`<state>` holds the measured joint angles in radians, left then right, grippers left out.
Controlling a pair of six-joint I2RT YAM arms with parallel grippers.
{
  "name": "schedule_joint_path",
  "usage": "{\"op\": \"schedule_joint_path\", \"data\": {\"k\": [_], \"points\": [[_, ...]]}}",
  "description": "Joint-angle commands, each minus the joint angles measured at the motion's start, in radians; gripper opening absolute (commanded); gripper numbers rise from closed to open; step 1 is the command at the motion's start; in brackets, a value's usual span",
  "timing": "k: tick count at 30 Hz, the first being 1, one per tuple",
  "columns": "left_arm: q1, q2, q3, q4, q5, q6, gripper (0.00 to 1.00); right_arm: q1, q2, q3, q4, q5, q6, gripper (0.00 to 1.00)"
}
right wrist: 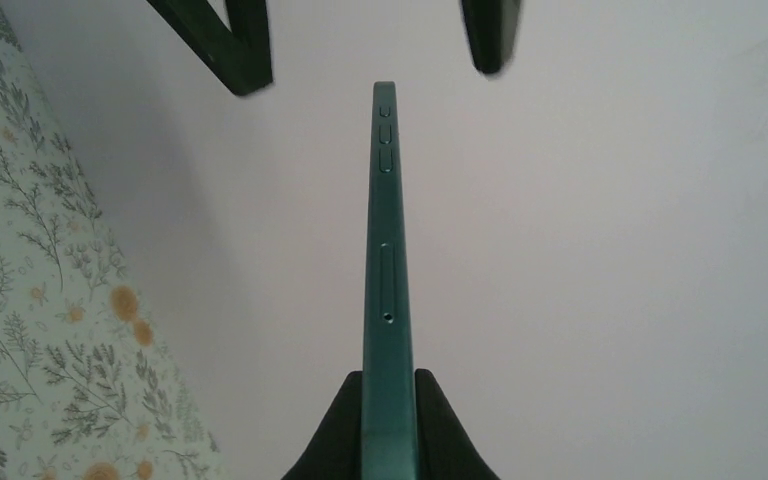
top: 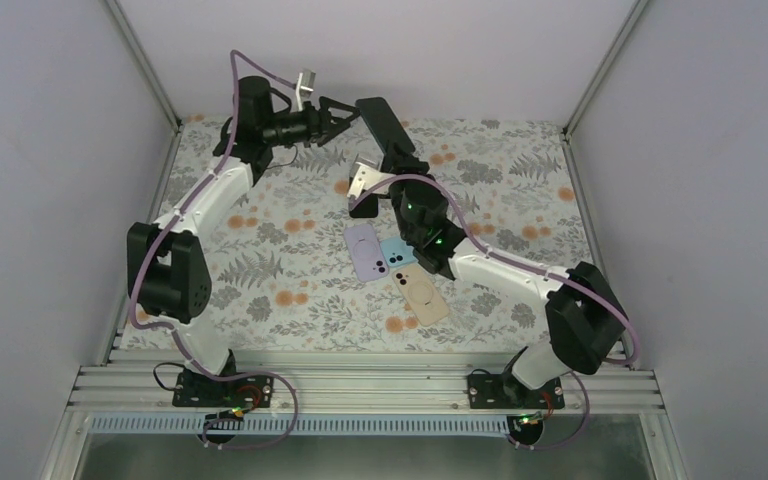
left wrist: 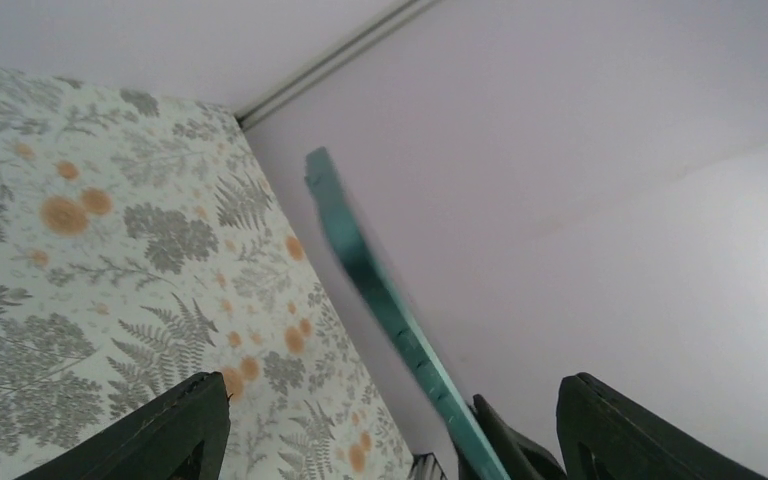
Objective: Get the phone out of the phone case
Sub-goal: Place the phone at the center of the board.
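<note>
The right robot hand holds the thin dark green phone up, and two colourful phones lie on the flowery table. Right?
Three, not two: a purple phone, a light blue phone and a beige phone lie on the flowery table, shown in the top external view. The right gripper does hold the thin dark green phone up.

It was a robot lab cell. Plain white walls [top: 40, 150] on aluminium posts [top: 145, 65] boxed in a table under a floral cloth [top: 290, 270]. The cabled left arm [top: 210, 195] and right arm [top: 505, 272] were bolted to a slotted rail [top: 360, 385] at its near edge.
</note>
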<state>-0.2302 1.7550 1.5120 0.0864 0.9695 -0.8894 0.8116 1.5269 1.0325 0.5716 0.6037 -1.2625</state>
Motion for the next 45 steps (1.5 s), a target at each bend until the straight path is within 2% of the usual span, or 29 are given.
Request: {"op": "schedule_joint_path", "data": {"k": [1,7,18,24,26,29,33,38,39,42,43,45], "points": [[-0.024,0.014,0.017,0.025,0.018,-0.013,0.81,0.035,-0.009,-0.054,0.233,0.035,-0.130,0.04],[-0.036,0.018,0.010,0.006,0.010,-0.005,0.75,0.056,-0.004,-0.105,0.336,0.044,-0.208,0.04],[-0.074,0.033,-0.015,0.018,0.007,-0.029,0.63,0.093,0.015,-0.149,0.428,0.044,-0.290,0.04],[-0.076,0.038,-0.030,0.043,0.010,-0.059,0.45,0.100,0.020,-0.158,0.443,0.050,-0.300,0.04],[-0.076,0.042,-0.032,0.047,0.009,-0.067,0.33,0.100,0.025,-0.162,0.448,0.051,-0.304,0.04],[-0.076,0.044,-0.032,0.049,0.008,-0.069,0.23,0.100,0.027,-0.166,0.452,0.052,-0.300,0.04],[-0.076,0.046,-0.029,0.054,0.011,-0.068,0.15,0.100,0.015,-0.172,0.433,0.050,-0.271,0.17],[-0.068,0.049,-0.012,0.050,0.006,-0.051,0.04,0.100,-0.012,-0.155,0.313,0.051,-0.176,0.40],[-0.067,0.052,-0.008,0.047,0.005,-0.043,0.03,0.101,-0.019,-0.156,0.282,0.046,-0.143,0.47],[-0.058,0.052,0.008,0.026,0.001,-0.010,0.02,0.101,-0.041,-0.147,0.131,0.023,-0.038,0.76],[-0.055,0.054,0.015,0.017,-0.001,0.003,0.02,0.101,-0.047,-0.136,0.064,0.014,0.005,0.83],[-0.048,0.054,0.015,0.009,-0.004,0.020,0.02,0.100,-0.052,-0.104,-0.072,-0.007,0.093,0.90]]}}
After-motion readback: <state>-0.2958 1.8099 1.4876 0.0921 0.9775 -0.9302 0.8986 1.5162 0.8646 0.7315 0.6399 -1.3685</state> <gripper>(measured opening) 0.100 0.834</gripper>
